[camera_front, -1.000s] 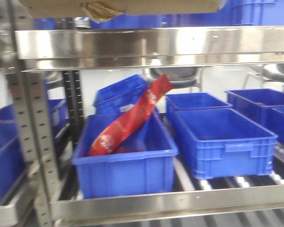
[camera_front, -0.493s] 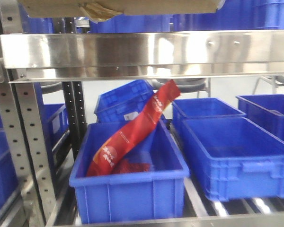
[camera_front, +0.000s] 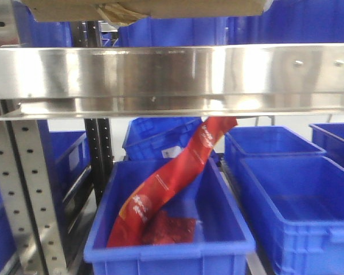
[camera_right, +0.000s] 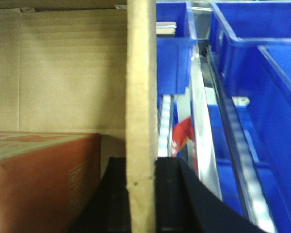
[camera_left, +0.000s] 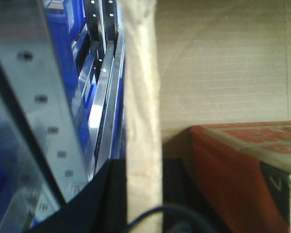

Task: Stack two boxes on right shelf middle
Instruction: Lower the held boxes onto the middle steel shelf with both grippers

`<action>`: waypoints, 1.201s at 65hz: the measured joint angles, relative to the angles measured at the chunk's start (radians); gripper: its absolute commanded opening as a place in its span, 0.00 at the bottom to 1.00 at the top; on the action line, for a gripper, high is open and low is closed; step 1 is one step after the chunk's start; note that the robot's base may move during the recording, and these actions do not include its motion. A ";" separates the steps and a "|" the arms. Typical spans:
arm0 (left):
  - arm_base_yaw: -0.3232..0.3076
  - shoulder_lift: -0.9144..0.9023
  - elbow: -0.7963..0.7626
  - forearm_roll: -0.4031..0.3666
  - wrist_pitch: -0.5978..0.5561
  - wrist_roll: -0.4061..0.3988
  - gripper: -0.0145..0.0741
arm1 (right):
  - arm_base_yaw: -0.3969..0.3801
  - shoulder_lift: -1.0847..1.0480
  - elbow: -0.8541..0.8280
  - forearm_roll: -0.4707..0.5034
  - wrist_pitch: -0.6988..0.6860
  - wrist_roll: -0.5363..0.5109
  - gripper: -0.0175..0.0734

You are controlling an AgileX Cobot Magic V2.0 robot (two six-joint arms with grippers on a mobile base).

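Observation:
One brown cardboard box [camera_front: 160,7] fills the top edge of the front view, just above the shelf's shiny steel front lip [camera_front: 172,71]; a yellowish tape scrap [camera_front: 117,12] hangs under it. No other brown box is in that view. My left gripper [camera_left: 143,165] is shut on the box's left wall edge [camera_left: 143,73]. The right gripper [camera_right: 141,162] is shut on its right wall edge [camera_right: 141,73]. Both wrist views look into the box [camera_right: 63,68], where a carton with red print [camera_left: 242,165] [camera_right: 39,179] lies.
Below the lip stand blue bins [camera_front: 172,246], the nearest holding a long red bag [camera_front: 172,183]. A perforated steel upright [camera_front: 17,189] stands at left. More blue bins [camera_right: 252,73] sit right of the box in the right wrist view.
The front view has drawn closer to the rack: the steel lip sits lower and larger in frame and the bins have grown. The box stays at the top edge.

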 measured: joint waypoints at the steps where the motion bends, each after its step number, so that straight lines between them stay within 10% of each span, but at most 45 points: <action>1: 0.000 0.000 0.000 0.000 0.000 0.000 0.04 | 0.000 0.000 0.000 0.000 0.000 0.000 0.02; 78: 0.000 0.000 0.000 0.002 0.000 0.000 0.04 | 0.000 0.000 0.000 0.000 -0.002 0.000 0.02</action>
